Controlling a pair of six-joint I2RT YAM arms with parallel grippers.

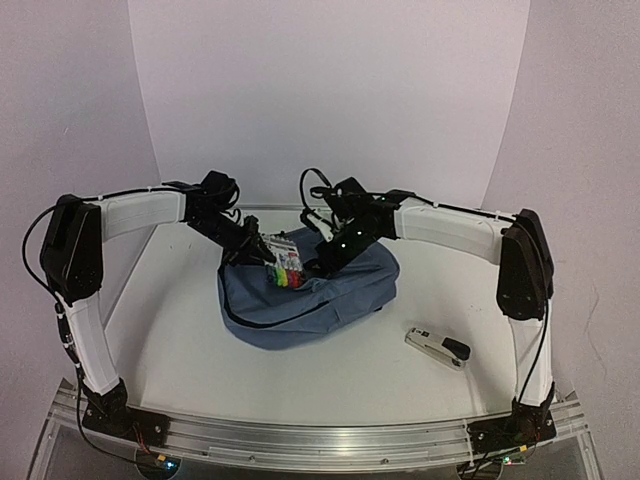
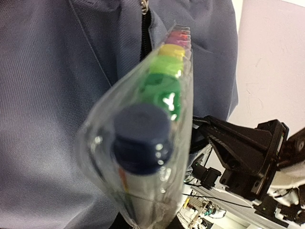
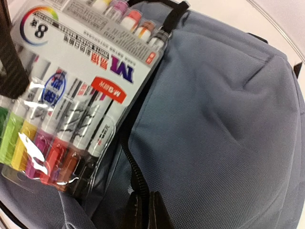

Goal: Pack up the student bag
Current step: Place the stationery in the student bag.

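My left gripper (image 1: 258, 247) is clamped on a clear pack (image 3: 71, 95) of coloured markers, tilted over the bag's (image 1: 320, 300) open zip (image 3: 133, 167). I can't tell if its end is inside. My right gripper (image 3: 143, 212) has its fingers together at the zip edge. The bag, slumped, soft and slate-blue, sits mid-table. A stapler (image 1: 438, 347) lies near the front right corner.

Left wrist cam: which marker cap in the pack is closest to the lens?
The dark navy cap, at the near end of the marker pack; the brighter caps line up behind it toward the student bag.
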